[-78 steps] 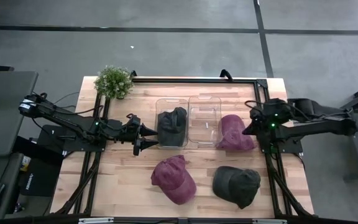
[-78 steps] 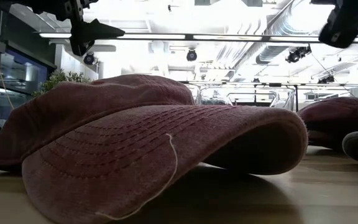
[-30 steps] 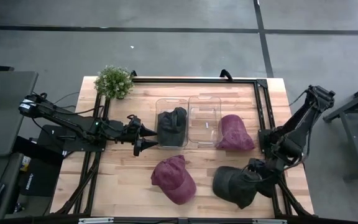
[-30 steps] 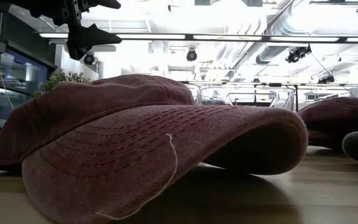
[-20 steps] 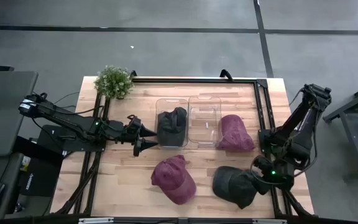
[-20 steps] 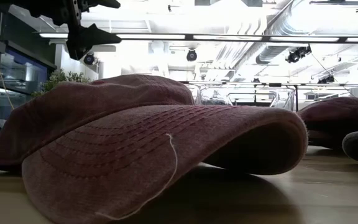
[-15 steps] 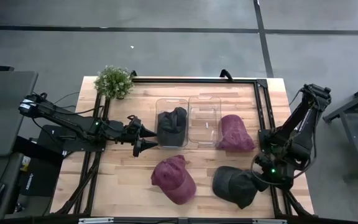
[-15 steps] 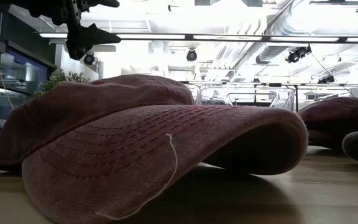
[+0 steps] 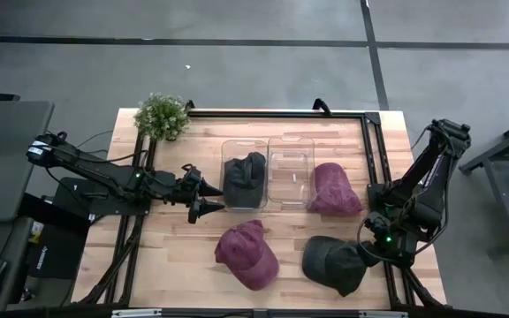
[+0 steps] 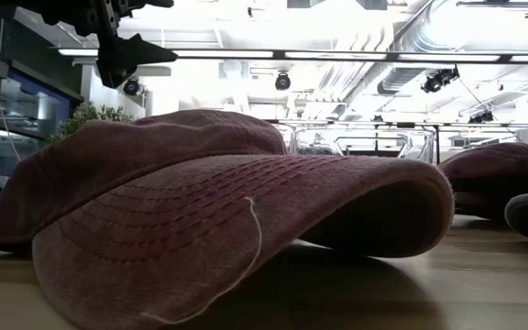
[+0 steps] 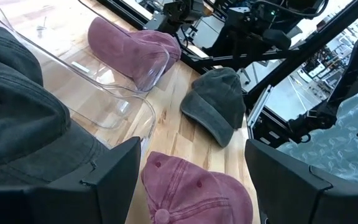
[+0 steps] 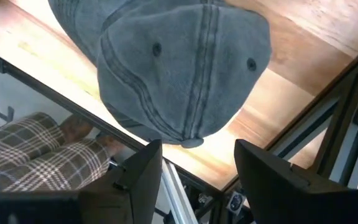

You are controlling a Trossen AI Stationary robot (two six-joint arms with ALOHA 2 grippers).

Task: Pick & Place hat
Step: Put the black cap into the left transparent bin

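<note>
My right claw: my right gripper (image 9: 367,250) sits at the lower right of the high view, just beside the dark grey hat (image 9: 335,263), half open with nothing in it. In my right wrist view the two fingers (image 12: 140,176) frame the hat's crown (image 12: 185,68).
What changed: a couple of seconds ago this arm lay stretched across the right side of the table up by the maroon hat (image 9: 332,188) next to the bins. It has since folded back and swung down to the grey hat, and in the last half second it has only crept a little nearer.
What that means: I judge the reach is almost over and the grasp comes next; nothing is lifted yet.
My left claw: my left gripper (image 9: 208,196) hangs at the left wall of the left clear bin (image 9: 244,173), parted and carrying nothing, where it has hardly moved.
The hats: a dark hat (image 11: 17,124) already lies in that left bin; the right clear bin (image 9: 291,168) looks bare of hats. A second maroon hat (image 9: 246,254) lies low in the middle of the table, filling the low view (image 10: 209,211).
Other: a potted plant (image 9: 162,115) stands at the upper left corner of the table (image 9: 343,132).
</note>
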